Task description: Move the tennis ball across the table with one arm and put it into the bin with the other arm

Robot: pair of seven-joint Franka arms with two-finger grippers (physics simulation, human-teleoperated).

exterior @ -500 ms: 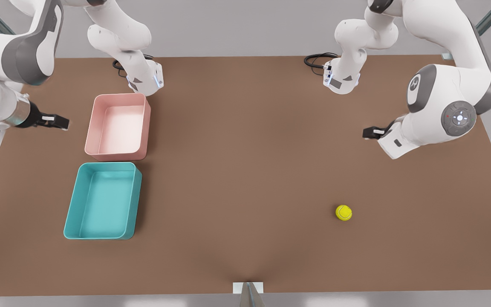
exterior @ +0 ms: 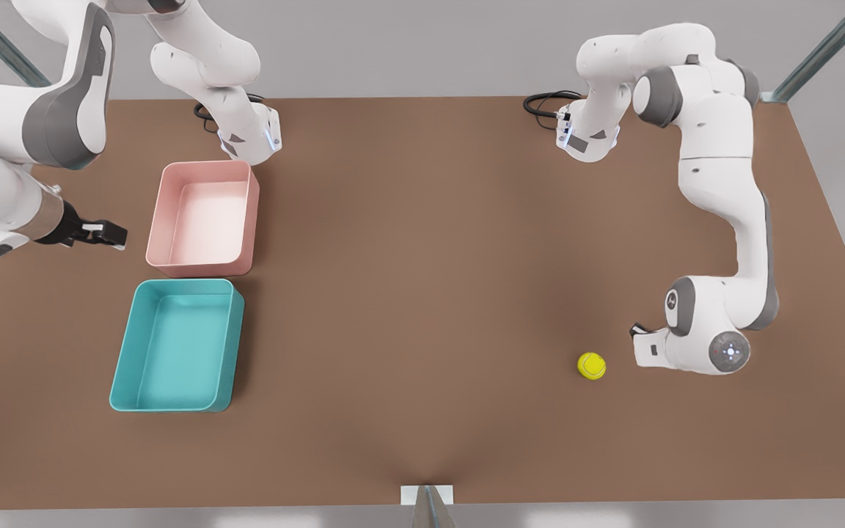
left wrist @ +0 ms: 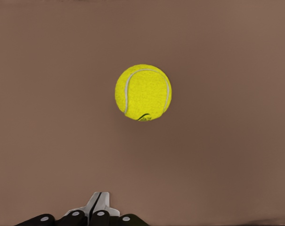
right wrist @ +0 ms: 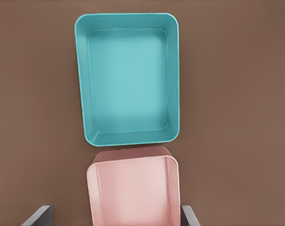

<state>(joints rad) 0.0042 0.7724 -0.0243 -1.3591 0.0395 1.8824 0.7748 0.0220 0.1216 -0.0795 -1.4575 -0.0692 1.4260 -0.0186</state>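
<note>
The tennis ball (exterior: pixel 591 365) lies on the brown table (exterior: pixel 422 293) toward the front view's right; the left wrist view has the tennis ball (left wrist: pixel 143 92) a short way ahead of the fingers. My left gripper (exterior: pixel 637 331) hangs low just to the ball's right in the front view, apart from it, and the left gripper (left wrist: pixel 99 203) is shut with nothing in it. The teal bin (exterior: pixel 177 345) sits at the front view's left, seen as the bin (right wrist: pixel 128 77) from above. My right gripper (exterior: pixel 108 235) hovers open left of the pink tray.
A pink tray (exterior: pixel 202 218) of like shape stands right behind the teal bin, with the pink tray (right wrist: pixel 133 188) between the right gripper's spread fingers (right wrist: pixel 38 215) in the wrist view. Black cables (exterior: pixel 543 103) lie at the arm bases along the far edge.
The left arm has swung down and forward, bringing its gripper close beside the ball. The right gripper has shifted a little toward the table's front. The ball has not moved.
</note>
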